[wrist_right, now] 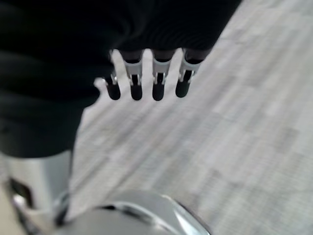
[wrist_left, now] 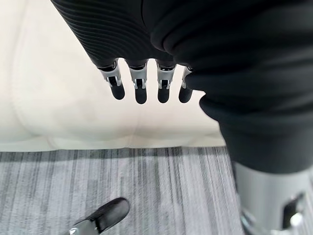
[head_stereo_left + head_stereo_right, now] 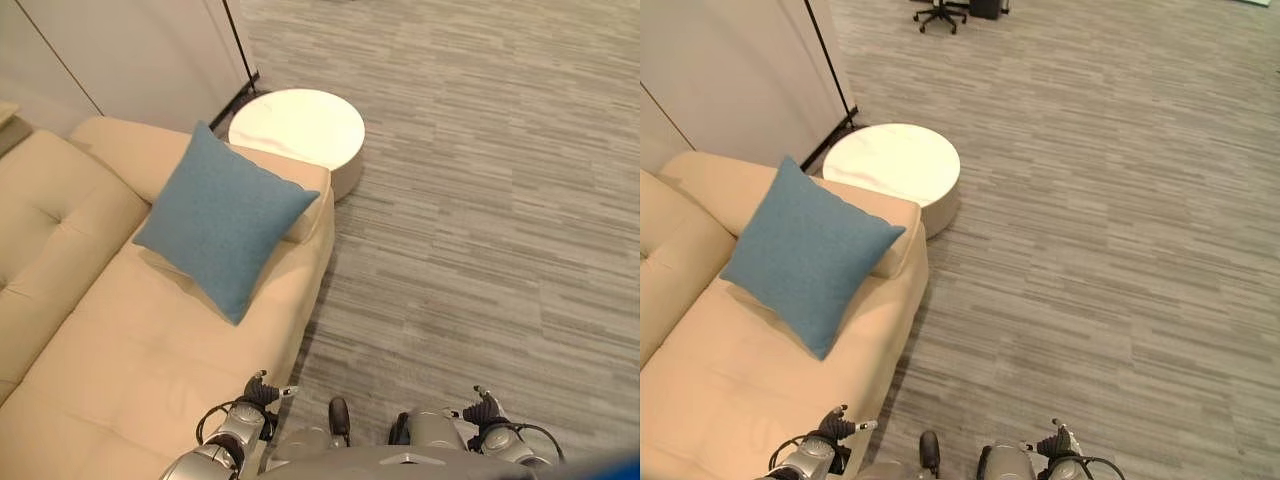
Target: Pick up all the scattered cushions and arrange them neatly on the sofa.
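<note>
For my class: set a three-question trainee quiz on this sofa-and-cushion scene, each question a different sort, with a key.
1. True or false: the blue cushion lies on the floor.
2. Multiple choice: what stands on the floor beside the sofa's armrest? A) a round white table B) a basket C) a lamp
3. Fill in: both the left hand and the right hand have straight fingers and hold ____.

Key:
1. False; it leans on the beige sofa, against the armrest.
2. A, the round white table.
3. Nothing.

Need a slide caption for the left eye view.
Blue cushion leaning on the beige sofa armrest, round white table beside.
</note>
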